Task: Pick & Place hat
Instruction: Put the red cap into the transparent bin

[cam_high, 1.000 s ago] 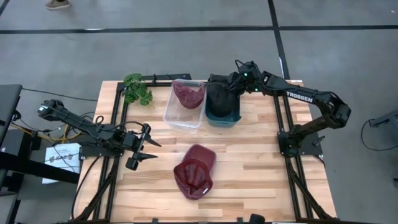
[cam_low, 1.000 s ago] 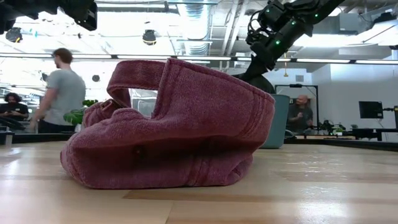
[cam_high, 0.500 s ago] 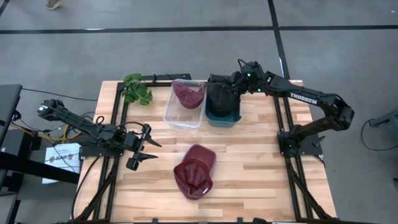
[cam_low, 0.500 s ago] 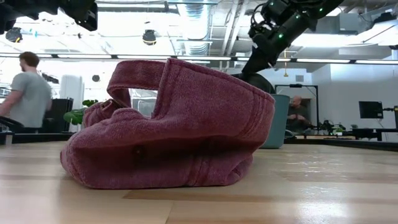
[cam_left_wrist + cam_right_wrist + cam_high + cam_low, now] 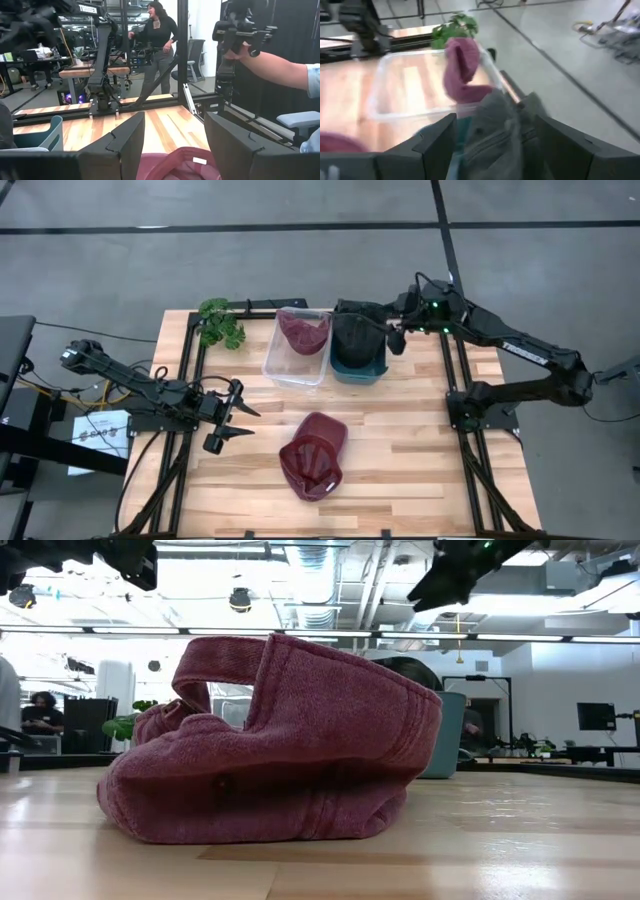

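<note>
A maroon hat (image 5: pixel 313 455) lies upside down on the wooden table, near its middle front; in the low view the maroon hat (image 5: pixel 280 750) fills the foreground. A dark hat (image 5: pixel 354 338) sits in a teal bin (image 5: pixel 360 370) at the back. A second maroon hat (image 5: pixel 303 332) rests in a clear bin (image 5: pixel 275 360) beside it. My right gripper (image 5: pixel 395 338) hangs open above the teal bin's right edge, and the dark hat (image 5: pixel 500 125) shows below its fingers. My left gripper (image 5: pixel 228 420) waits open left of the maroon hat, pointing level at it.
A green plant (image 5: pixel 220 322) lies at the table's far left corner. Black frame rails (image 5: pixel 190 380) run along both side edges. Bare wood lies to the right of the maroon hat and in front of the bins. People stand in the room beyond the table.
My right gripper has risen out of the teal bin and drawn back toward the table's right edge, coming away from the dark hat, which stays in the bin. The maroon hat on the table has not moved.
</note>
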Available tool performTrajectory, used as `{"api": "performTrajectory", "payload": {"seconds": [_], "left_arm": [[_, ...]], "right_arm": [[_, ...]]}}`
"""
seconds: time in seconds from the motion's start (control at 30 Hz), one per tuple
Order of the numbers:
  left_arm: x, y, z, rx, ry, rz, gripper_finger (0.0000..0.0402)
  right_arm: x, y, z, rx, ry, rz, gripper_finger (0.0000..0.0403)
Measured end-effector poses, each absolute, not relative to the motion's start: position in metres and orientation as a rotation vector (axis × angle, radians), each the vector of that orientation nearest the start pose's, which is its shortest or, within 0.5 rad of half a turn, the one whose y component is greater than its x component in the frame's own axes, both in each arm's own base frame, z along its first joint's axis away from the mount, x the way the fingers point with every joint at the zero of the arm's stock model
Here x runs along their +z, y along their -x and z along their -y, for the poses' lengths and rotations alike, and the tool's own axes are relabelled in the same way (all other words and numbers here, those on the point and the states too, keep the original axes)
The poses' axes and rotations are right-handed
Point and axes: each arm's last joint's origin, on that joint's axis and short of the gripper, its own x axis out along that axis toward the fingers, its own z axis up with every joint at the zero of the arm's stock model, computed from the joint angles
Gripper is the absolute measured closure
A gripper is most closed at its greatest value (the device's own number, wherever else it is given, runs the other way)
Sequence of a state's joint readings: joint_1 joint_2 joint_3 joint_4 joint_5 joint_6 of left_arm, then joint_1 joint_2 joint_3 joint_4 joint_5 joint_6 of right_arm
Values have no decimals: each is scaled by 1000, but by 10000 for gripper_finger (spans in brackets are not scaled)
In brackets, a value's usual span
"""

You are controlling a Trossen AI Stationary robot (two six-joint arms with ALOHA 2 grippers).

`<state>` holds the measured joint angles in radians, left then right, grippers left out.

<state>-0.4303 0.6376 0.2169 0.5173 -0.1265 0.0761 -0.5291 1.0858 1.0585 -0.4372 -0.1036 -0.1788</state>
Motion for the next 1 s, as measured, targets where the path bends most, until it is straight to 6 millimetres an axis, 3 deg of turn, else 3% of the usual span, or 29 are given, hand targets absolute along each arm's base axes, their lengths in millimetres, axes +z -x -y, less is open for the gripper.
{"api": "performTrajectory", "payload": {"seconds": [0.23,0.5,0.73,1.0], "left_arm": [[226,-140,60,-301,-35,116,198],[228,-139,60,-304,23,131,198],[227,-141,61,-307,67,121,199],[227,-143,62,-306,68,125,198]], "right_arm": [[341,-205,72,-220,-63,-567,143],[323,-250,-25,143,29,-595,143],[280,-276,-101,178,180,-684,143],[223,-295,-137,59,283,-811,143]]}}
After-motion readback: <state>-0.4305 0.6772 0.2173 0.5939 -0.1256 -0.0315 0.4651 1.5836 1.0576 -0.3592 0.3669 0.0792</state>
